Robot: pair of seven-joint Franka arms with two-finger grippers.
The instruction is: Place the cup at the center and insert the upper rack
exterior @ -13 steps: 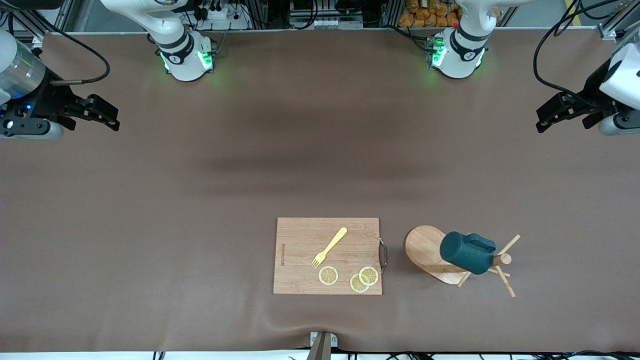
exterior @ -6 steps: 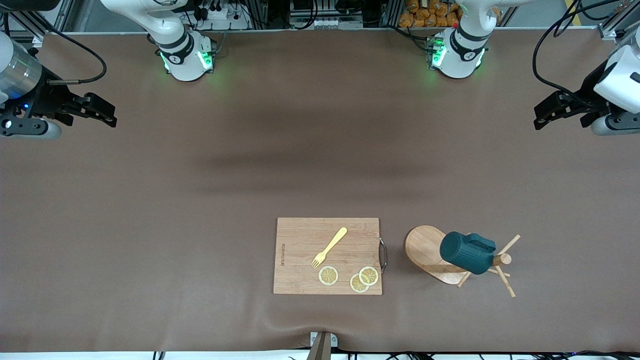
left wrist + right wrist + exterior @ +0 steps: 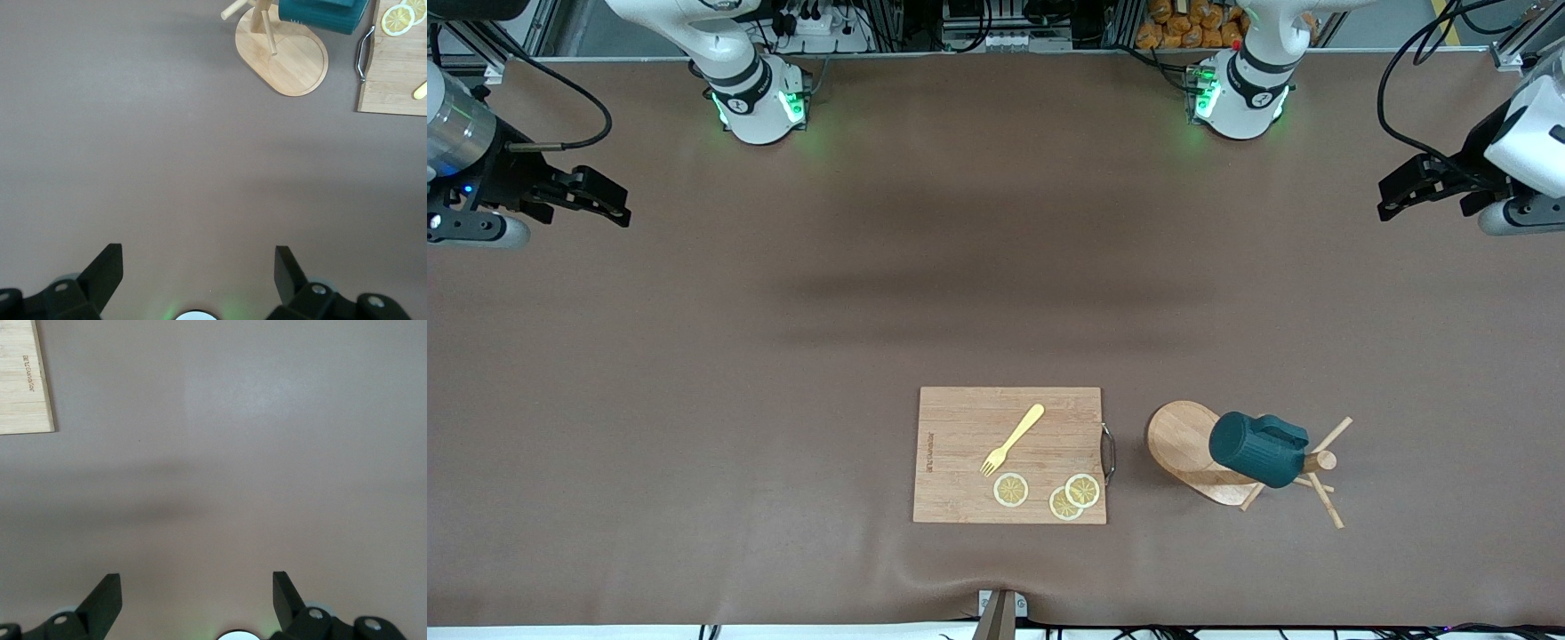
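1. cup [image 3: 1257,449]: dark teal, ribbed, lying on its side on the rack, its handle up; near the table's edge closest to the front camera, toward the left arm's end.
2. rack [image 3: 1183,442]: wooden, upright; its oval base lies flat on the table, post rising from it with thin pegs sticking out. the cup covers part of the post.
3. board [image 3: 960,444]: wooden, just beside the rack's base, apart from it, its metal handle facing the base.
4. fork [image 3: 1013,438]: yellow, lying on the board.
5. lemon slices [image 3: 1011,490]: three, on the board near its edge closest to the front camera; two overlap.
6. left gripper [image 3: 1398,189]: raised over bare table at the left arm's end; jaws wide apart, holding nothing.
7. right gripper [image 3: 605,201]: raised over bare table at the right arm's end; jaws wide apart, holding nothing.
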